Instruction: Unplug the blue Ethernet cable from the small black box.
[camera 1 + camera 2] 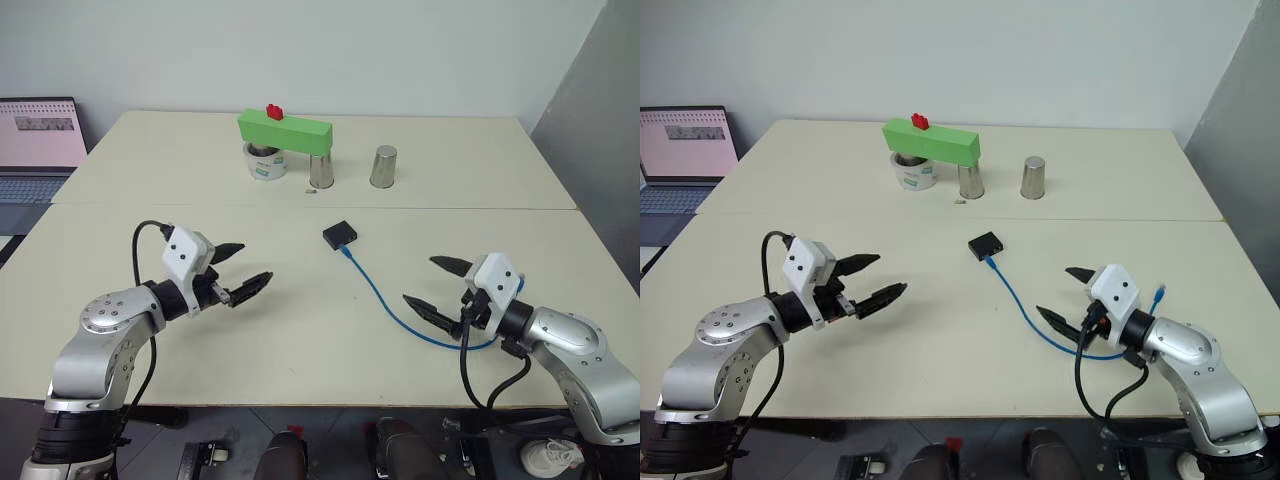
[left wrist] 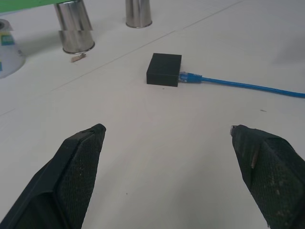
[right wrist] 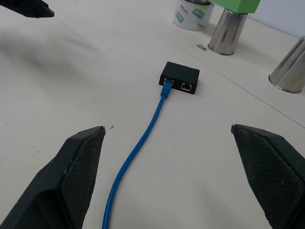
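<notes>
The small black box (image 1: 339,235) lies flat near the middle of the table. The blue Ethernet cable (image 1: 384,300) is plugged into the box's near side, and its plug (image 3: 166,88) sits in one of two ports. From there the cable curves toward my right arm and passes under it. My left gripper (image 1: 252,263) hovers open to the left of the box, pointing at it, with nothing between its fingers. My right gripper (image 1: 420,280) hovers open over the cable's bend, also pointing at the box, apart from both box and cable.
Behind the box, a green block (image 1: 284,131) with a small red piece on top rests on a white tub (image 1: 265,162) and a steel cup (image 1: 321,171). A second steel cup (image 1: 384,167) stands to their right. A laptop (image 1: 38,140) sits at the far left.
</notes>
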